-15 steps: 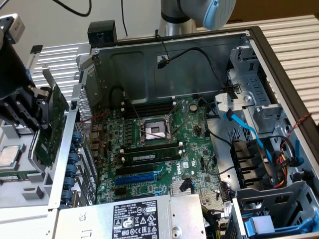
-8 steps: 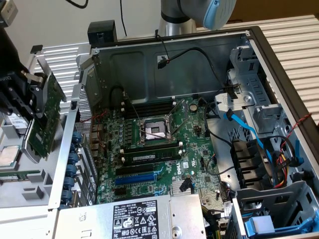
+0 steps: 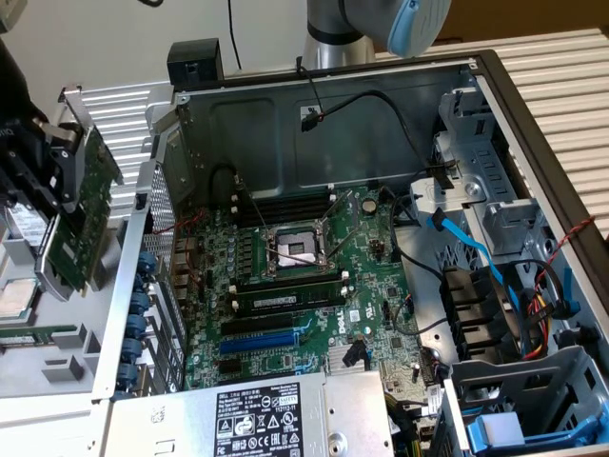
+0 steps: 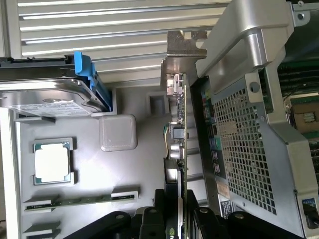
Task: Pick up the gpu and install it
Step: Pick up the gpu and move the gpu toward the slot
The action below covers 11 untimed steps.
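Note:
The gpu (image 3: 84, 211), a green card with a silver end bracket, hangs on edge outside the open computer case, at the exterior view's left. My gripper (image 3: 43, 167) is shut on it. In the wrist view the gpu (image 4: 177, 144) is seen edge-on, its bracket (image 4: 186, 44) at the far end, and the black fingers (image 4: 149, 221) clamp it from both sides. The perforated rear wall of the case (image 4: 244, 149) stands right beside the card. The green motherboard (image 3: 314, 286) lies inside the case, with a blue slot (image 3: 262, 343) near its front edge.
Under the gripper a grey tray (image 4: 139, 149) holds a hard drive in a blue bracket (image 4: 50, 94), a processor (image 4: 52, 164) and a RAM stick (image 4: 79, 201). Inside the case are a power supply (image 3: 257, 419), blue and black cables (image 3: 466, 248) and a drive cage (image 3: 533, 400).

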Each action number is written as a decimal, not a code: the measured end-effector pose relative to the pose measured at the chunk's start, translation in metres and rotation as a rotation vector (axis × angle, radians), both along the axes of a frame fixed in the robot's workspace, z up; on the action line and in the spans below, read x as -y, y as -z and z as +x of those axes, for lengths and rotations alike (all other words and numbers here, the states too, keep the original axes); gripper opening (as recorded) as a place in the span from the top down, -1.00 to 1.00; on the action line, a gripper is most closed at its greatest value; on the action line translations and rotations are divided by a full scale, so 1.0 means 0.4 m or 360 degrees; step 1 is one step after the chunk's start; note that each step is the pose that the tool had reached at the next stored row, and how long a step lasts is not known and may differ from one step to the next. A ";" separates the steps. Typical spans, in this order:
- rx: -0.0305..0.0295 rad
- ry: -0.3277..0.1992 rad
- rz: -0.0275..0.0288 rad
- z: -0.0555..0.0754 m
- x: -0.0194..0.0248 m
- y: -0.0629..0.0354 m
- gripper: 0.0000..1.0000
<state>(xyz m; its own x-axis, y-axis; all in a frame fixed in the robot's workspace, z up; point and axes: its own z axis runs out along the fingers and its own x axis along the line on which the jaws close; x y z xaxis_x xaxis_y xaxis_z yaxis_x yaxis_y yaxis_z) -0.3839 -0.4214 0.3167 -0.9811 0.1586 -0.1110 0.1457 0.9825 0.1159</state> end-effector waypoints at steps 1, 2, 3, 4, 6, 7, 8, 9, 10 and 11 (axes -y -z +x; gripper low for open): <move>-0.00002 0.0000 -0.00003 0.000 0.000 -0.011 0.46; 0.00000 0.0000 -0.00002 0.000 0.000 -0.023 0.46; 0.00000 0.0000 -0.00001 0.000 0.000 -0.034 0.46; 0.00000 0.0000 -0.00002 0.000 0.000 -0.045 0.46; 0.00000 0.0000 -0.00001 0.000 0.000 -0.067 0.46; 0.00001 0.0000 -0.00001 0.000 0.000 -0.079 0.46; 0.00000 0.0000 -0.00001 0.000 0.000 -0.090 0.46; -0.00002 0.0000 -0.00002 0.000 0.000 -0.102 0.46; 0.00000 0.0000 -0.00002 0.000 0.000 -0.113 0.46; 0.00001 0.0000 -0.00001 0.000 0.000 -0.124 0.46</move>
<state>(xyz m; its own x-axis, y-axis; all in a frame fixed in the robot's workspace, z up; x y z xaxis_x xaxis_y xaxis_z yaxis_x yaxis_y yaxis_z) -0.3840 -0.4213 0.3664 -0.9811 0.1588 -0.1110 0.1459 0.9825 0.1158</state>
